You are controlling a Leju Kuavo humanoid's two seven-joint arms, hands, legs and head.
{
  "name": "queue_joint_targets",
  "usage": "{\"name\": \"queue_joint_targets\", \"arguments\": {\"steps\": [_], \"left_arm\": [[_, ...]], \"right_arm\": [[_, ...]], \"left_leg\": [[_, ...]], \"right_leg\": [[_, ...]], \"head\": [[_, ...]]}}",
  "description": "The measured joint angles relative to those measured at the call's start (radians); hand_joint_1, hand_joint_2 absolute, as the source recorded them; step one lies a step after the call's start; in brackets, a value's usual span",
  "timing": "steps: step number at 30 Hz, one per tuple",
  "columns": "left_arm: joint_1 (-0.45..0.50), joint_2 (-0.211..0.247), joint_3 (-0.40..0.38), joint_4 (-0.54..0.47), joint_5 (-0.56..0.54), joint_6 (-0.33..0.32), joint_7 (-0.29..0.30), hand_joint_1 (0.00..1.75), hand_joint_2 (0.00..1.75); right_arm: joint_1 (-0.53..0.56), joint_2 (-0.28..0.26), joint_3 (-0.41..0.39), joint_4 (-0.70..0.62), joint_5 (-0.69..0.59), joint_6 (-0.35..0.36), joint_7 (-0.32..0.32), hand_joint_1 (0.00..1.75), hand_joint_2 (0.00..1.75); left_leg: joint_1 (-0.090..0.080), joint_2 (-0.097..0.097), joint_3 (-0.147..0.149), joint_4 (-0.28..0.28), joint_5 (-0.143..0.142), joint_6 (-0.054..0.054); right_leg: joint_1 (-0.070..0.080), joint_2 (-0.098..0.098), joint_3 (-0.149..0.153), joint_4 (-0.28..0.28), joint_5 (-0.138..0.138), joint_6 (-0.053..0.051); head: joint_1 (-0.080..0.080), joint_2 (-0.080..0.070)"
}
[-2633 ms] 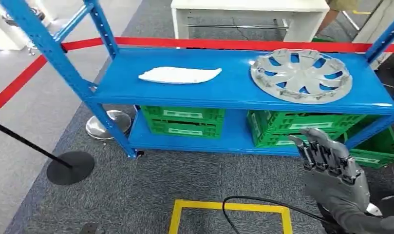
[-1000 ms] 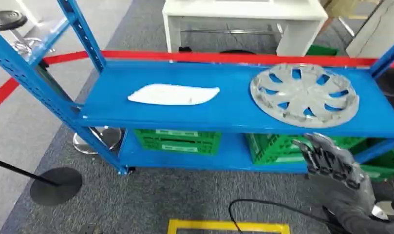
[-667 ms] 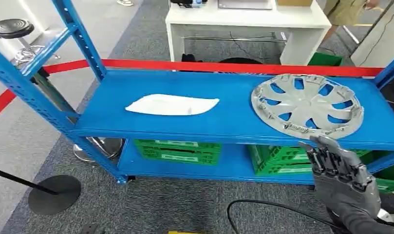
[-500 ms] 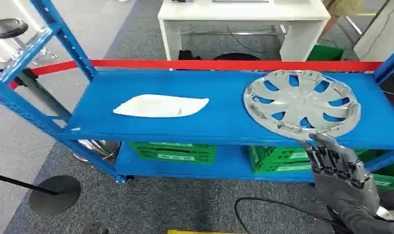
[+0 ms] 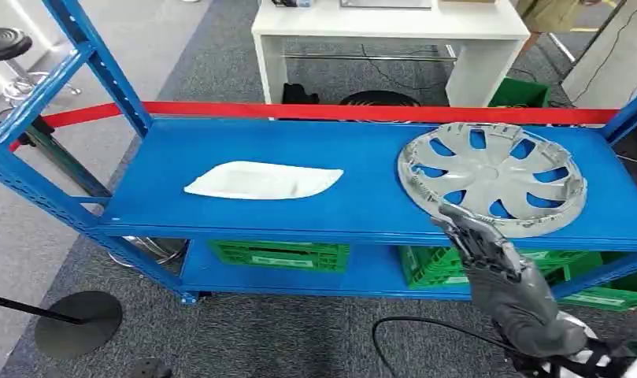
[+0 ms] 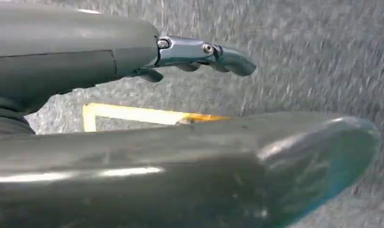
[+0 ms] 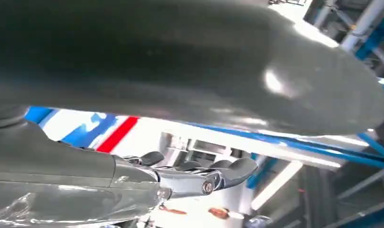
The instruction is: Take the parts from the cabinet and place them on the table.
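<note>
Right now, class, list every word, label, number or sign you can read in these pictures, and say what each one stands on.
No text can be read anywhere.
Pale labels on the green crates under the blue shelf: too small and blurred to read.
Hubcap: no legible marking.
White part: no writing visible.
Right hand and left hand: no markings.

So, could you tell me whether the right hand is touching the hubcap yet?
Cannot tell: in the head view the right hand overlaps the near rim of the hubcap, with no gap or contact plainly visible.
</note>
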Motion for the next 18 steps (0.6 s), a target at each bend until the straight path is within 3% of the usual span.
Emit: {"name": "queue_joint_targets", "arguments": {"steps": [1,3,4,5,6,8,9,10,13,15,16,18], "left_arm": [[0.000,-0.001,0.002,0.000,-0.002,0.000,0.000,0.00,0.00],[-0.001,-0.003,0.003,0.000,-0.008,-0.005,0.000,0.00,0.00],[-0.001,-0.003,0.004,0.000,-0.013,-0.010,0.000,0.00,0.00],[-0.002,-0.004,0.004,0.000,-0.019,-0.014,0.002,0.00,0.00],[-0.005,-0.005,0.004,0.000,-0.023,-0.017,0.005,0.00,0.00],[-0.006,-0.007,0.004,0.000,-0.033,-0.022,0.011,0.00,0.00],[-0.005,-0.007,0.004,0.000,-0.041,-0.023,0.013,0.00,0.00],[-0.008,-0.006,0.004,0.000,-0.046,-0.025,0.015,0.00,0.00],[-0.006,-0.007,0.004,0.000,-0.064,-0.028,0.026,0.00,0.00],[-0.006,-0.007,0.004,0.000,-0.075,-0.028,0.029,0.00,0.00],[-0.008,-0.007,0.004,0.000,-0.080,-0.028,0.029,0.00,0.00],[-0.008,-0.009,0.003,0.000,-0.083,-0.030,0.031,0.00,0.00]], "right_arm": [[-0.005,0.000,0.006,0.003,0.002,0.000,0.009,0.00,1.75],[-0.033,-0.002,0.032,0.046,0.031,-0.006,0.054,0.00,1.75],[-0.063,-0.003,0.057,0.090,0.068,-0.014,0.092,0.00,1.75],[-0.095,-0.004,0.083,0.138,0.114,-0.027,0.136,0.00,1.75],[-0.125,-0.005,0.113,0.188,0.173,-0.049,0.168,0.00,1.75],[-0.199,-0.005,0.163,0.282,0.266,-0.103,0.216,0.00,1.75],[-0.239,-0.004,0.181,0.328,0.317,-0.145,0.244,0.00,1.75],[-0.278,0.001,0.199,0.377,0.368,-0.192,0.271,0.00,1.75],[-0.346,0.008,0.226,0.499,0.559,-0.328,0.356,0.00,1.75],[-0.377,0.009,0.233,0.562,0.669,-0.386,0.398,0.00,1.75],[-0.389,0.009,0.235,0.587,0.704,-0.400,0.408,0.00,1.75],[-0.402,0.013,0.237,0.632,0.734,-0.406,0.413,0.00,1.75]], "left_leg": [[0.001,0.000,0.003,0.000,-0.003,0.004],[0.000,0.000,0.004,0.000,-0.005,0.006],[-0.001,0.002,0.004,0.000,-0.006,0.006],[-0.001,0.005,0.005,0.000,-0.007,0.006],[0.000,0.004,0.007,0.000,-0.008,0.005],[0.001,0.001,0.017,0.000,-0.012,0.000],[0.000,0.001,0.019,0.000,-0.015,-0.005],[-0.008,0.000,0.016,0.006,-0.017,-0.010],[-0.003,-0.002,0.014,-0.004,-0.008,-0.025],[-0.003,-0.001,0.009,0.009,-0.024,-0.037],[-0.004,-0.001,-0.011,0.053,-0.054,-0.041],[-0.002,-0.001,-0.091,0.211,-0.127,-0.045]], "right_leg": [[0.000,-0.003,-0.020,0.047,-0.030,0.006],[-0.003,-0.003,-0.104,0.205,-0.100,0.011],[-0.003,-0.003,-0.140,0.265,-0.115,0.012],[-0.003,-0.003,-0.155,0.280,-0.104,0.012],[-0.004,-0.003,-0.143,0.244,-0.066,0.011],[-0.005,-0.003,-0.070,0.083,0.028,0.006],[-0.005,-0.003,-0.040,0.014,0.048,0.004],[-0.003,-0.002,-0.024,-0.007,0.036,0.000],[0.003,0.000,-0.033,-0.003,0.040,-0.022],[-0.006,0.000,-0.029,-0.011,0.047,-0.036],[-0.007,-0.001,-0.030,-0.011,0.047,-0.041],[-0.006,-0.002,-0.030,-0.011,0.044,-0.045]], "head": [[0.005,0.000],[0.006,0.000],[0.005,0.000],[0.005,0.000],[0.006,0.000],[0.006,0.000],[0.007,0.000],[0.007,0.000],[0.003,0.000],[0.001,0.000],[-0.005,0.000],[-0.007,0.000]]}}
